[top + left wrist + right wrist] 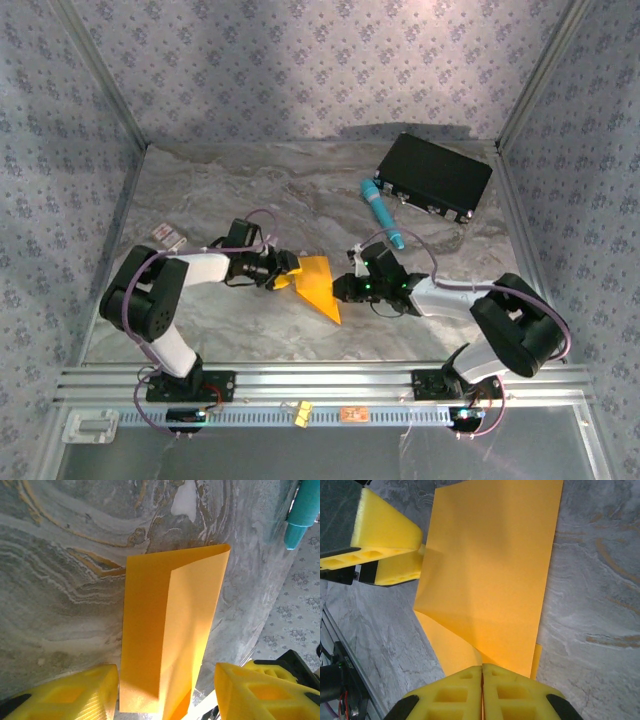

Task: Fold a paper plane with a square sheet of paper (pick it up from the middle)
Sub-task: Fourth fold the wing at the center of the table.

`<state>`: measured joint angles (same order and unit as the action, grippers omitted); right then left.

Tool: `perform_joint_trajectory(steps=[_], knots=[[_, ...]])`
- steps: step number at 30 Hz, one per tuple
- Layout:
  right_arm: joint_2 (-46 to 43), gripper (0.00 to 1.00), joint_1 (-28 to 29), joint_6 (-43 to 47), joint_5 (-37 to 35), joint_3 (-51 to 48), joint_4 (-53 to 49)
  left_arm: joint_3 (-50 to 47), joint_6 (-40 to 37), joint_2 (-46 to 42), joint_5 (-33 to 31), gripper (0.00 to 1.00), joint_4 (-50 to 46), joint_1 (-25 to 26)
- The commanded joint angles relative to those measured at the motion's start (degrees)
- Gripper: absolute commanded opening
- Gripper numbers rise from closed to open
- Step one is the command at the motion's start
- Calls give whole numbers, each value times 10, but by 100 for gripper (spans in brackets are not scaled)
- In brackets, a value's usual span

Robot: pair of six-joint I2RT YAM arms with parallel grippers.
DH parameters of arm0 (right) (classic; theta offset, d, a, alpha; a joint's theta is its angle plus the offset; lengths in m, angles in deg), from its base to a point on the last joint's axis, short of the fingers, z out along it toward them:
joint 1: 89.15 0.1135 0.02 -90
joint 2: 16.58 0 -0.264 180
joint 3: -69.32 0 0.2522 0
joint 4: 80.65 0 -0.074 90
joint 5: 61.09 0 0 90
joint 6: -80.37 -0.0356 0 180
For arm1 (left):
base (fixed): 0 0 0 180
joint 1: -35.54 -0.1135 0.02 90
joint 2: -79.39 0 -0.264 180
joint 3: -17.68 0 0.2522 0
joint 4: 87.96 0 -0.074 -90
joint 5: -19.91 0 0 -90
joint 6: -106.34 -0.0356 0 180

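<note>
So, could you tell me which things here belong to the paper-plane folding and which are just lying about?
Belong to the job:
- orange paper, partly folded
- left end effector, open astride the paper
- right end effector, shut on the paper's edge

Just lying about:
- teal pen-like cylinder
- black box
- small white-and-red card

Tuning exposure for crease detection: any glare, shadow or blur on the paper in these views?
Top external: even light, paper sharp, no glare; box throws a soft shadow behind. Left wrist: bright sheen on the folded flap, left fingers slightly soft. Right wrist: paper darker towards the top, brighter near the shut right fingers; creases readable.
</note>
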<state>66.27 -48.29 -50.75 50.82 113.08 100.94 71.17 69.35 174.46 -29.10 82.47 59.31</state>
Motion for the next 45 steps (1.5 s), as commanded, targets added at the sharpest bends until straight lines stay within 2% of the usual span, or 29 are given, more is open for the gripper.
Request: perform_joint_trajectory(steps=[1, 11, 15, 18, 22, 28, 32, 36, 39, 45], knots=[[-14, 9, -3, -6, 1, -7, 7, 24, 7, 14, 18, 50, 23, 10], [-15, 9, -7, -4, 0, -11, 5, 50, 15, 48, 22, 37, 38, 25], [-19, 13, -7, -3, -8, -9, -10, 48, 23, 48, 19, 24, 48, 26], [-30, 15, -7, 1, -18, -7, -26, 41, 30, 40, 10, 18, 53, 27], [-52, 22, -4, 14, -53, 1, -80, 28, 40, 22, -8, 11, 57, 27], [-97, 45, 14, 38, -130, 18, -164, 5, 57, -8, -42, 5, 57, 29], [-125, 47, 51, 56, -208, 19, -177, -6, 74, -39, -80, 5, 47, 41], [-152, 47, 125, 133, -321, 3, -128, -9, 91, -68, -120, 4, 28, 55], [-153, 47, 185, 240, -379, -22, -67, -16, 103, -88, -148, 5, 19, 63], [-105, 46, 252, 343, -445, -15, -32, -31, 119, -117, -184, 5, 10, 68]])
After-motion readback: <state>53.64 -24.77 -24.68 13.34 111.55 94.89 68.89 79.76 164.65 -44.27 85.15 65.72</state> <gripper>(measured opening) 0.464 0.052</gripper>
